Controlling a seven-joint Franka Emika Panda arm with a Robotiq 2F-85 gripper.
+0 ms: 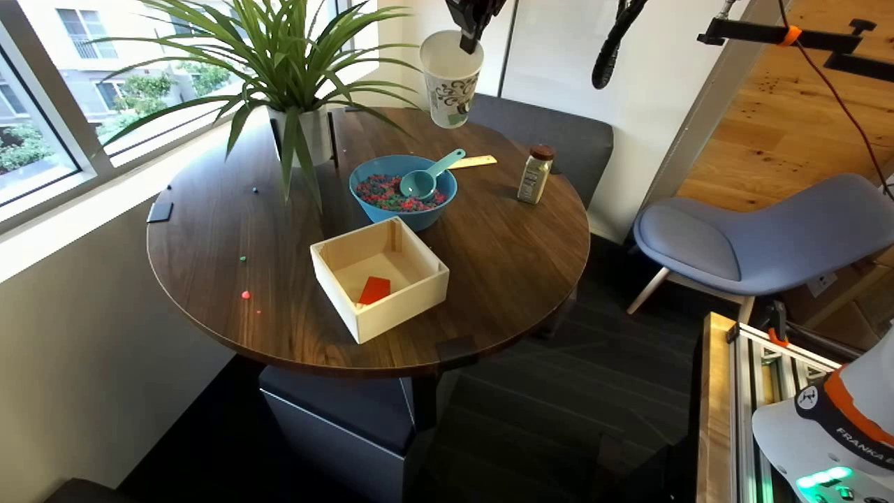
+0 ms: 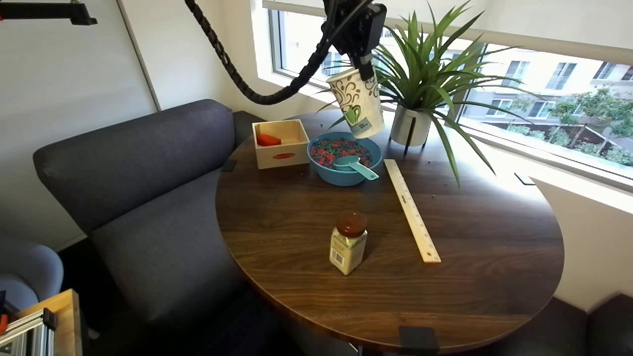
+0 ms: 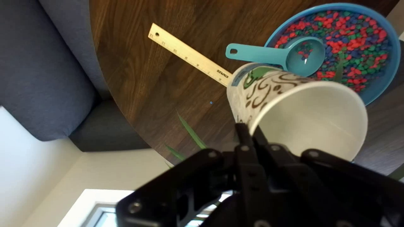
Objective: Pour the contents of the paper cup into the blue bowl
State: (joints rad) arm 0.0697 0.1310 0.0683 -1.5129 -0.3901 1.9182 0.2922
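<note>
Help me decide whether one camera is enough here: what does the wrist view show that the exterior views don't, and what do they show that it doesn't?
Only the wrist view: the ruler with its STAPLES lettering readable.
Only the exterior views: the brown-lidded jar and the plant pot.
Shared: the paper cup, tilted, gripped at its rim by the jaws; the blue bowl holding coloured bits; the teal scoop resting in the bowl; and the ruler itself.

"FRANKA E", cut off at the edge, stood on the arm; the wooden ruler bore "STAPLES", 12, 11 and 10.
</note>
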